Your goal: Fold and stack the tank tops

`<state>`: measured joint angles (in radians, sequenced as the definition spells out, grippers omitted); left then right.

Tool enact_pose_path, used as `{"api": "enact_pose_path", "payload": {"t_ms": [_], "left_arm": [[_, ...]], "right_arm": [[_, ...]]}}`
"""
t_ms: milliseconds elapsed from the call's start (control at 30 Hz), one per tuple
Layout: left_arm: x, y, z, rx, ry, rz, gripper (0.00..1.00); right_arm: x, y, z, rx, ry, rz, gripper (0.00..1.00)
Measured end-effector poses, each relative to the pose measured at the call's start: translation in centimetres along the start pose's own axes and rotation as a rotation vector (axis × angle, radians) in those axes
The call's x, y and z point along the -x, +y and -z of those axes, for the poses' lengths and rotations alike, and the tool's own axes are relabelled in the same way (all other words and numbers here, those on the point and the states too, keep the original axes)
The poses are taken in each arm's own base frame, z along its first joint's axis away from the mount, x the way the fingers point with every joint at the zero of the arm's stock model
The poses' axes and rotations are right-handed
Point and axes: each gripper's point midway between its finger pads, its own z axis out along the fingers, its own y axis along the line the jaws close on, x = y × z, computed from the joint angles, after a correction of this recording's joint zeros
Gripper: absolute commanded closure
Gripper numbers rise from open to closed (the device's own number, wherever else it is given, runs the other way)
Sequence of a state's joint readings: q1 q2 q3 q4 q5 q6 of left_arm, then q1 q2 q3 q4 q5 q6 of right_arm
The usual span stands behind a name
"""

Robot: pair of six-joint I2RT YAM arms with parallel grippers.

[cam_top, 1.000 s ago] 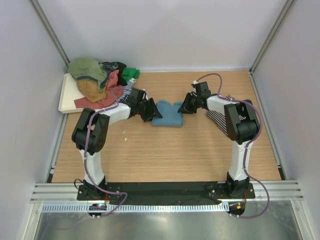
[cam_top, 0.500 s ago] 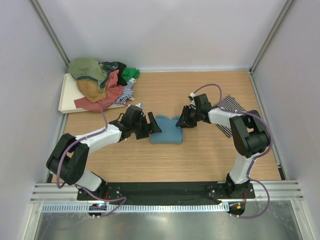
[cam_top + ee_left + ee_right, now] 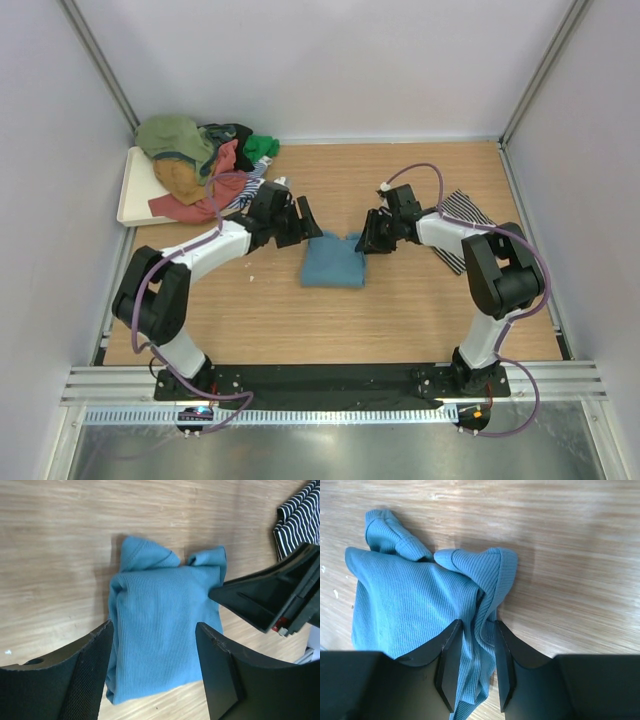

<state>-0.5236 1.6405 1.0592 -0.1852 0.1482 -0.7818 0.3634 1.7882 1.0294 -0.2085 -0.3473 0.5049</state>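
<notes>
Teal top (image 3: 333,263), long axis near-far, straps (image 3: 395,535) far; L claw (image 3: 154,625) spread, R claw (image 3: 476,630) unclear.

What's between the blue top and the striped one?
The right claw, astride the edge of the blue top, striped top behind it. Left wrist view shows it.

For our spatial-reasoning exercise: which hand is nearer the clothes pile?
Left. The left hand sits just right of the pile; the right hand is farther right, across the blue top.

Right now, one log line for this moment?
teal tank top: folded, mid-table | left gripper: open over it | right gripper: astride its edge, grip unclear | pile: on tray
</notes>
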Motion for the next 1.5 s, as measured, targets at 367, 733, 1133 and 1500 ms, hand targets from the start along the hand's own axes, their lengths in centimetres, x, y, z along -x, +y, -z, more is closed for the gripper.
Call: {"api": "enact_pose_path", "payload": {"t_ms": [367, 733, 1133, 1500], "left_arm": [[0.3, 0.6, -1.5, 0.018, 0.027, -0.051, 0.44], [0.3, 0.3, -2.6, 0.006, 0.050, -0.071, 0.47], [-1.2, 1.7, -4.1, 0.034, 0.107, -0.059, 0.79], [-0.1, 0.8, -3.8, 0.028, 0.089, -0.075, 1.00]], "right_arm": [[1.7, 1.7, 1.8, -0.096, -0.071, 0.106, 0.58], [3.2, 2.5, 1.8, -0.160, -0.103, 0.146, 0.63], [1.9, 0.7, -0.4, -0.202, -0.036, 0.129, 0.82], [2.0, 1.3, 0.1, -0.173, -0.038, 0.146, 0.99]]}}
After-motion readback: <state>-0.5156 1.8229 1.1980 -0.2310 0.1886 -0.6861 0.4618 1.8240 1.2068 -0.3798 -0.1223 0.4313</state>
